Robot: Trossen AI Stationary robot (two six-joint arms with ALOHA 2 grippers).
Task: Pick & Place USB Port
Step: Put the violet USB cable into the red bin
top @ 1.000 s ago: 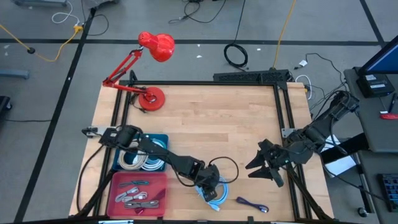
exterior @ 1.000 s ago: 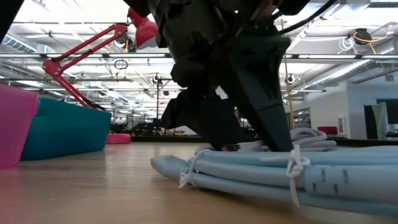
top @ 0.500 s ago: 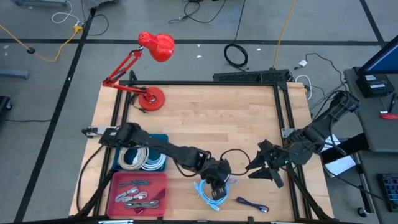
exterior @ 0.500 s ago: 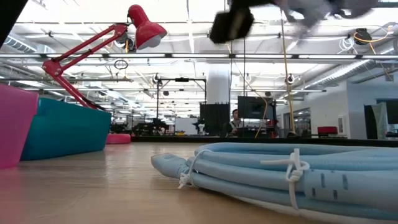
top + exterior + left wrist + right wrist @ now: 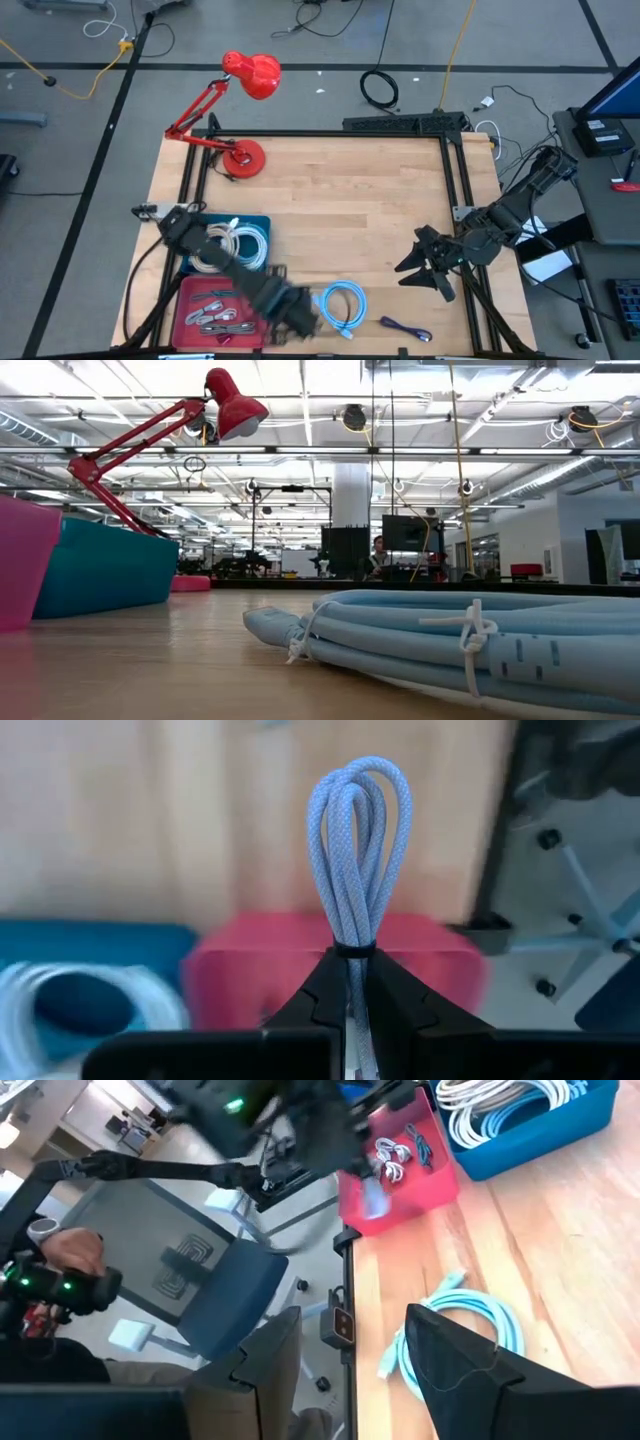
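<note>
Left hand (image 5: 348, 982) pinches a looped cable (image 5: 357, 840) above the pink bin (image 5: 335, 960).

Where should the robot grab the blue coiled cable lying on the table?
Probably at the white tie, where the strands of the blue cable coil are bundled tight. It lies flat on the table, so come straight down from above and pinch across the bundle.

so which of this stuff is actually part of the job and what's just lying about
In the job, as far as I can tell:
- small blue cable, pinched in the left gripper
- pink bin, under that cable

Lying about for now:
- light blue coil
- purple cable
- blue bin of white cables
- red lamp
- right gripper, waiting open at the table's right
</note>
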